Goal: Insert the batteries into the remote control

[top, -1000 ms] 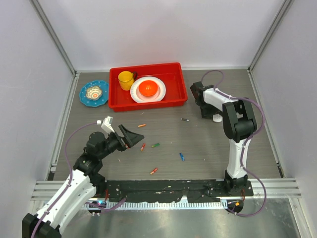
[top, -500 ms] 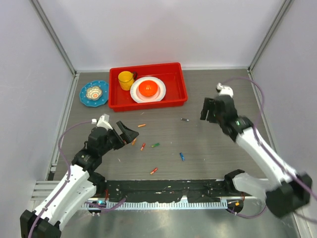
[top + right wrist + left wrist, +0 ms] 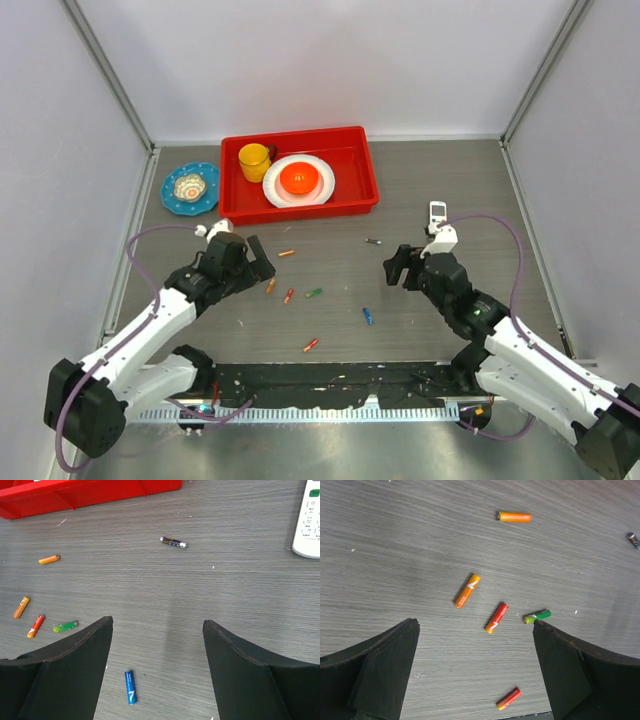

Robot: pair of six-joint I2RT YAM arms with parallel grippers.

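Several batteries lie loose mid-table: an orange one (image 3: 286, 253), another orange one (image 3: 271, 285), a red one (image 3: 289, 295), a green one (image 3: 314, 293), a blue one (image 3: 367, 316) and a red-orange one (image 3: 311, 345). My left gripper (image 3: 258, 268) hovers open just left of them; in its wrist view the red battery (image 3: 497, 617) and green battery (image 3: 537, 616) lie ahead of the left gripper (image 3: 475, 625). The white remote control (image 3: 437, 211) lies keypad up at the back right, also at the right wrist view's edge (image 3: 311, 522). My right gripper (image 3: 157, 622) is open and empty, with the blue battery (image 3: 130, 686) below it.
A small dark battery lies between the tray and the right gripper. The red tray (image 3: 300, 208) at the back holds a yellow cup (image 3: 254, 160) and a white plate with an orange bowl (image 3: 298, 179). A blue dish (image 3: 190, 188) sits left of it.
The right arm has swung from the back right, over the remote, in toward the table's middle, and the remote now shows uncovered. The left arm has shifted slightly back.
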